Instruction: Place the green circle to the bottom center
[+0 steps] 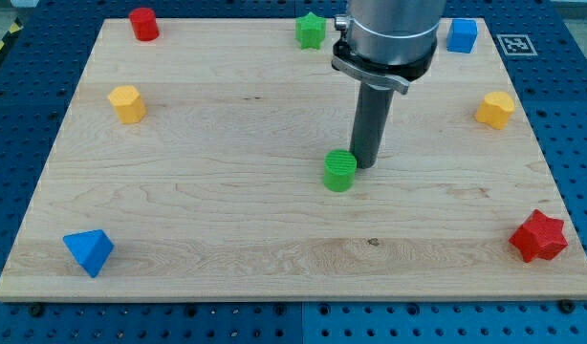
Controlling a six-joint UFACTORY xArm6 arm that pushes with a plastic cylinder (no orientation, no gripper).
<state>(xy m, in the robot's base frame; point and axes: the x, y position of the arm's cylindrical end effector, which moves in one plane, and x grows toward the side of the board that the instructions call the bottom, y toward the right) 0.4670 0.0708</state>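
Wooden board (pixel 227 124) resting on a blue perforated table (pixel 16 325), seen from the one camera. The arm's grey cylindrical body (pixel 389 33) enters from the view's top and ends in a straight dark rod (pixel 372 119). My tip (pixel 366 168) rests on the board near its middle; the rod has no jaws, so nothing is clasped or released.

The green circle (pixel 339 171), a short green cylinder, stands upright near the board's centre. It sits just beside my tip, at about 9 o'clock from it, and whether the two touch cannot be told. The cylinder is well apart from the board's bottom edge, which lies at 6 o'clock from it.

Other blocks, placed by clock direction from the green circle:
- green star (pixel 311 30), near the top edge at about 12 o'clock, just left of the arm's body;
- blue cube (pixel 462 35), at about 1 o'clock, near the top right corner;
- yellow heart-shaped block (pixel 495 110), at about 2 o'clock, near the right edge;
- red star (pixel 539 237), at about 4 o'clock, near the bottom right corner;
- blue triangular block (pixel 89 251), at about 8 o'clock, near the bottom left corner;
- second yellow block (pixel 127 103), of hexagonal outline, at about 10 o'clock, near the left edge;
- red cylinder (pixel 144 24), at about 11 o'clock, near the top left corner.

A black-and-white marker tag (pixel 516 44) lies on the table beyond the board's top right corner.
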